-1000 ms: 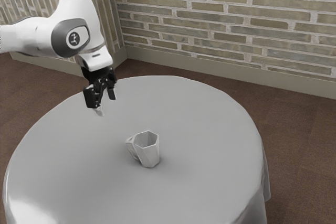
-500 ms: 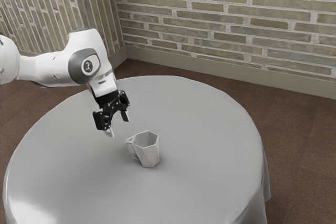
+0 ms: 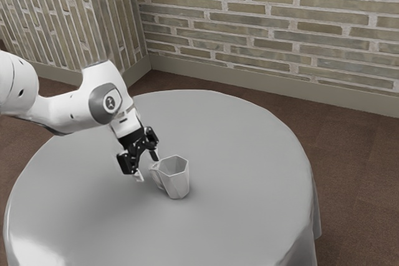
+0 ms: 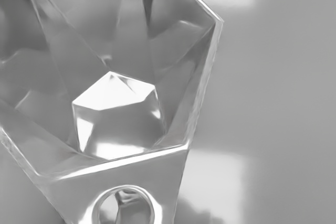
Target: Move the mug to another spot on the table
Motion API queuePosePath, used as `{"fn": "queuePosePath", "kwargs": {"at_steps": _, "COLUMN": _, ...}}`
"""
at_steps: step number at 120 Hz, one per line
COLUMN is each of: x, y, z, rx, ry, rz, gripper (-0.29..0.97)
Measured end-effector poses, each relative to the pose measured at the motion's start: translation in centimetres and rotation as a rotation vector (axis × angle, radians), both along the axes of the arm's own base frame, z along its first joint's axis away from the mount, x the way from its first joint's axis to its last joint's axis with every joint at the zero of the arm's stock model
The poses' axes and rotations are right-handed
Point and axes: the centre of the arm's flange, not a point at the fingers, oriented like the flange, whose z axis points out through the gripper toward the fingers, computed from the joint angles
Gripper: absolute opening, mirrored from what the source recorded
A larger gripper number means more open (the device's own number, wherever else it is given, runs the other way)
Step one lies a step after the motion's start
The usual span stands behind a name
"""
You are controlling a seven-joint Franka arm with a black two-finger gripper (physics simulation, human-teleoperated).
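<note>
Hand [image 3: 144, 165], fingers apart, hangs just upper left of the mug [image 3: 175, 177], above its handle [image 3: 155, 176] side, mid-frame on the desk [image 3: 255, 147].

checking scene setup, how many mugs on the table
1. The mug stands upright near the middle of the table, its handle toward the gripper beside it. Nothing there could hide another.

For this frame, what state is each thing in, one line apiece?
Faceted pale grey mug: upright on the table, empty, handle toward the gripper.
Black two-finger gripper: open, low beside the mug's handle, holding nothing.
Round table with grey cloth: covered, mug standing near its middle.
</note>
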Motion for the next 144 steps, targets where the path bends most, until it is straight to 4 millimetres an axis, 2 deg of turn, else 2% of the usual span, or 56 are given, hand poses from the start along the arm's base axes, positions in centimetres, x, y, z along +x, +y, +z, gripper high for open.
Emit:
{"fn": "queuePosePath", "kwargs": {"at_steps": 21, "x": 0.3, "y": 0.9, "z": -2.1, "rx": -0.046, "ry": 0.019, "rz": 0.083, "gripper": 0.68}}
{"fn": "queuePosePath", "kwargs": {"at_steps": 75, "x": 1.0, "y": -0.3, "z": -3.8, "rx": -0.104, "ry": 0.031, "rz": 0.154, "gripper": 0.67}}
{"fn": "queuePosePath", "kwargs": {"at_steps": 89, "x": 1.0, "y": -0.3, "z": -3.7, "rx": -0.103, "ry": 0.028, "rz": 0.156, "gripper": 0.54}}
{"fn": "queuePosePath", "kwargs": {"at_steps": 110, "x": 1.1, "y": -0.1, "z": -3.7, "rx": -0.101, "ry": 0.023, "rz": 0.163, "gripper": 0.16}}
{"fn": "queuePosePath", "kwargs": {"at_steps": 125, "x": 1.1, "y": -0.1, "z": -3.6, "rx": -0.098, "ry": 0.017, "rz": 0.163, "gripper": 0.13}}
{"fn": "queuePosePath", "kwargs": {"at_steps": 144, "x": 1.3, "y": -0.2, "z": -2.1, "rx": -0.106, "ry": -0.016, "rz": 0.159, "gripper": 0.09}}
